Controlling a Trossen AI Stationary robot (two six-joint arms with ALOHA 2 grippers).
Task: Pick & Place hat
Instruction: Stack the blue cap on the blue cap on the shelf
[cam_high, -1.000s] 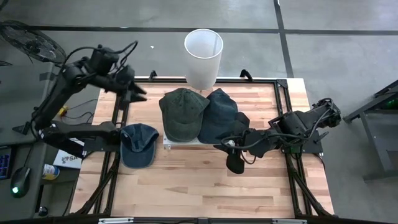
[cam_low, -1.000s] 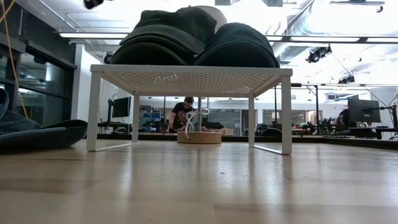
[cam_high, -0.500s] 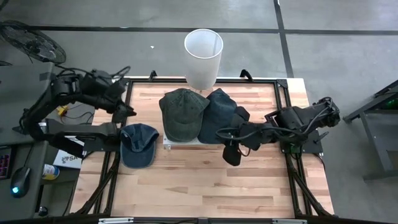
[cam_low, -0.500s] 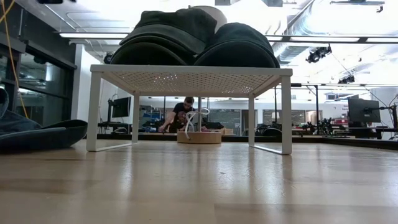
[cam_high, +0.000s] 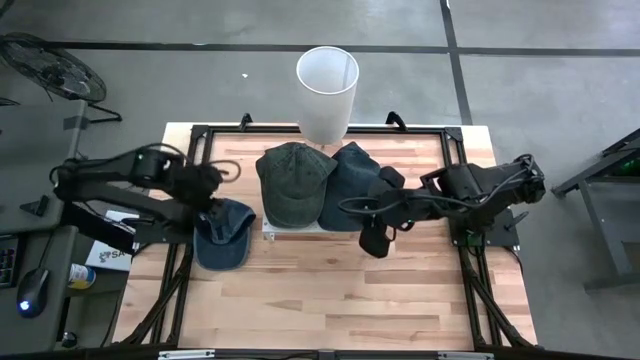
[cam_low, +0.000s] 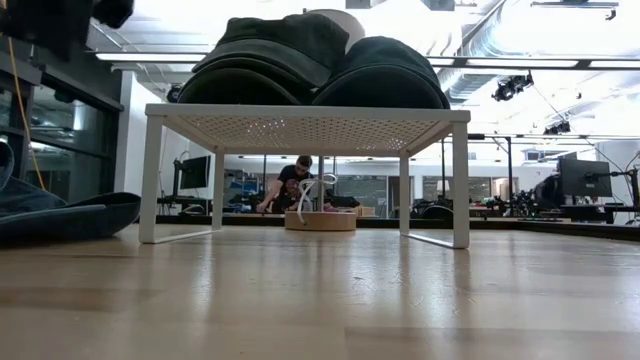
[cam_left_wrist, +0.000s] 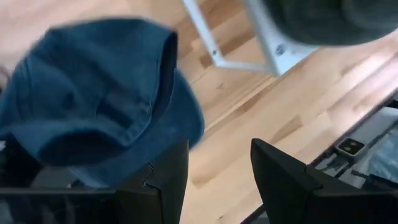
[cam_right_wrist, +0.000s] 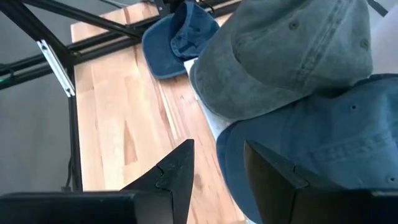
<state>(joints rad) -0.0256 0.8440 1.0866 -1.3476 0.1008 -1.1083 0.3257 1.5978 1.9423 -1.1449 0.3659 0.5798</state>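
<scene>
Three caps are in view. An olive-green cap (cam_high: 293, 180) and a dark navy cap (cam_high: 352, 188) lie side by side on the white wire rack (cam_low: 300, 118). A lighter blue cap (cam_high: 222, 233) lies on the table left of the rack. My left gripper (cam_left_wrist: 217, 177) hangs open well above that blue cap (cam_left_wrist: 93, 93), over its far edge, with nothing between its fingers. My right gripper (cam_right_wrist: 217, 171) is open, high above the rack's near right corner beside the navy cap (cam_right_wrist: 311, 146), touching nothing.
A white bucket (cam_high: 327, 88) stands beyond the table's far edge. Black frame rails (cam_high: 190, 160) run along the table's sides. Bare wood (cam_high: 330, 290) stretches across the near half. A person sits far off in the room behind (cam_low: 297, 178).
My left gripper has swung from the far left corner toward the near edge and come down over the blue cap, rolling its wrist on the way. My right gripper has crept a little toward the far edge, closer to the navy cap. No cap has moved.
</scene>
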